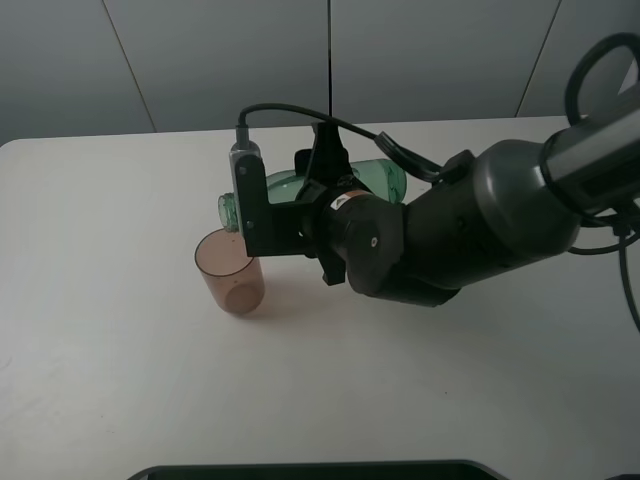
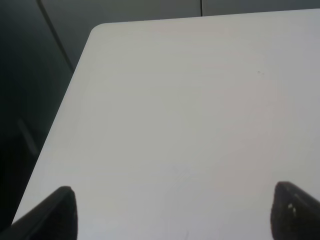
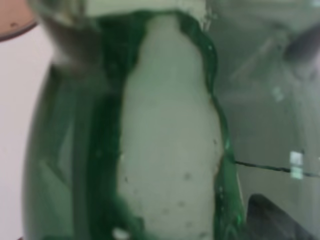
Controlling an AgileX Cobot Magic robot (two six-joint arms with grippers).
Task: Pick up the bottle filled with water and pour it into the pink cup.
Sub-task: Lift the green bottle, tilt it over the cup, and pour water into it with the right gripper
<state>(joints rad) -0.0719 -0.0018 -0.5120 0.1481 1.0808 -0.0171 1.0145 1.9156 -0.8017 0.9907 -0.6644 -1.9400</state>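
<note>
The green-tinted bottle (image 1: 378, 177) lies tipped on its side above the table, its open mouth over the far rim of the pink cup (image 1: 230, 274). My right gripper (image 1: 318, 192) is shut on the bottle's body, largely hidden behind the arm's wrist. In the right wrist view the bottle (image 3: 165, 140) fills the frame, blurred, and a bit of the pink cup's rim (image 3: 12, 20) shows at one corner. The cup stands upright on the white table (image 1: 120, 350). My left gripper (image 2: 172, 212) hovers open over bare table, with nothing between its fingertips (image 2: 55, 212).
A dark flat object (image 1: 300, 470) lies along the table's near edge. The right arm's cable (image 1: 290, 112) loops above the bottle. In the left wrist view the table's edge and rounded corner (image 2: 95, 30) border a dark drop-off.
</note>
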